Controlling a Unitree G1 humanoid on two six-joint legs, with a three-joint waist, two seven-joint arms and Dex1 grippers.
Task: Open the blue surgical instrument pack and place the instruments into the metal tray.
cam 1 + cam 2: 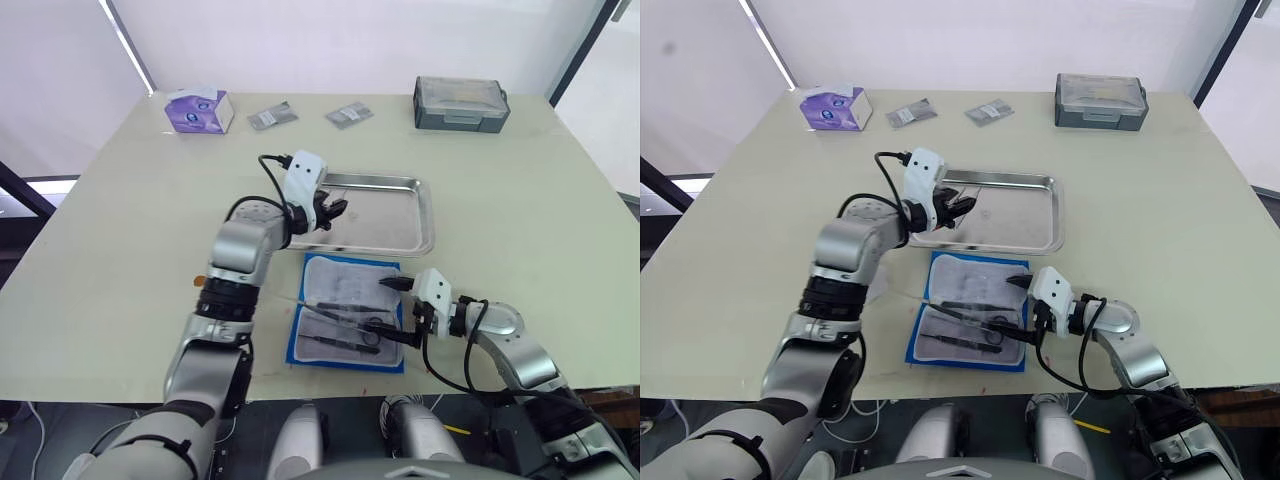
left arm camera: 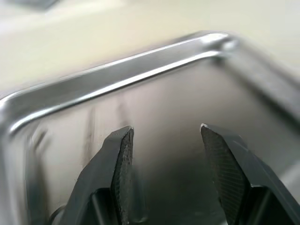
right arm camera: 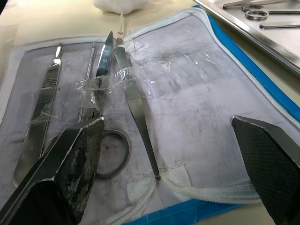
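Cream tabletop [image 1: 520,220] beneath metal tray [image 1: 405,215], possibly white-walled room.

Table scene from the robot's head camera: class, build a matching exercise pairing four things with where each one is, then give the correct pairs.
Things:
1. shiny rectangular metal tray
2. opened bright-blue fabric instrument pack
3. grey lidded plastic box
4. purple cardboard tissue box

Places:
A. far left corner of the table
B. near table edge, beside the right pincer
C. far right part of the table
D. table middle, under the open left pincer

Pairs: 1-D, 2-B, 3-C, 4-A
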